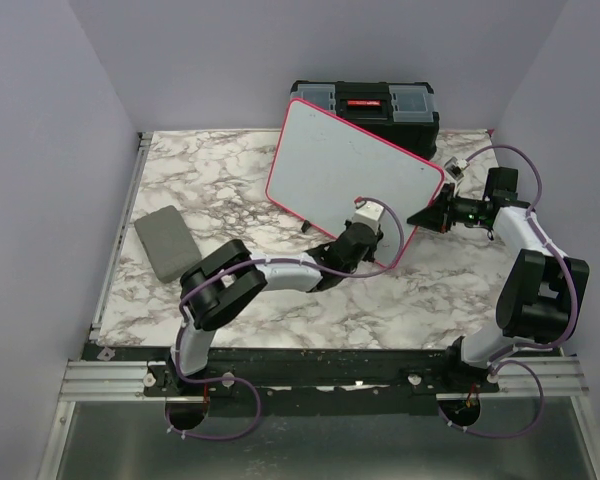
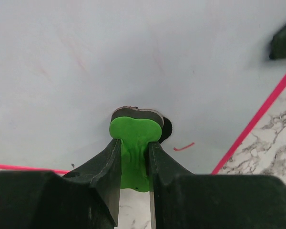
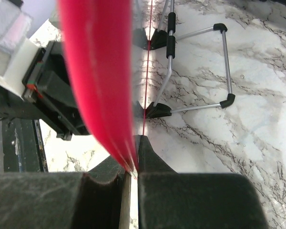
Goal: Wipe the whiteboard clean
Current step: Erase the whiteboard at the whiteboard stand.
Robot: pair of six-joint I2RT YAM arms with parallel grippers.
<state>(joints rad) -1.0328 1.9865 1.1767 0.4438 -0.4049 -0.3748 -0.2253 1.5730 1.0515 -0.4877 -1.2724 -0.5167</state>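
The whiteboard (image 1: pixel 345 170), white with a pink-red rim, stands tilted on its wire stand at mid table. In the left wrist view my left gripper (image 2: pixel 135 145) is shut on a green eraser (image 2: pixel 133 128) whose dark pad presses against the whiteboard (image 2: pixel 133 57) near its lower right corner. A short red mark (image 2: pixel 184 146) sits just right of the eraser, and faint pink smears remain higher up. My right gripper (image 3: pixel 133 160) is shut on the whiteboard's red rim (image 3: pixel 97 71) at its right edge. In the top view the left gripper (image 1: pixel 372 228) and right gripper (image 1: pixel 427 216) flank that corner.
A black toolbox (image 1: pixel 365 105) stands behind the board against the back wall. A small grey flat pad (image 1: pixel 167 243) lies at the table's left. The board's wire stand with black feet (image 3: pixel 224 67) rests on the marble behind the board. Walls close the table on three sides.
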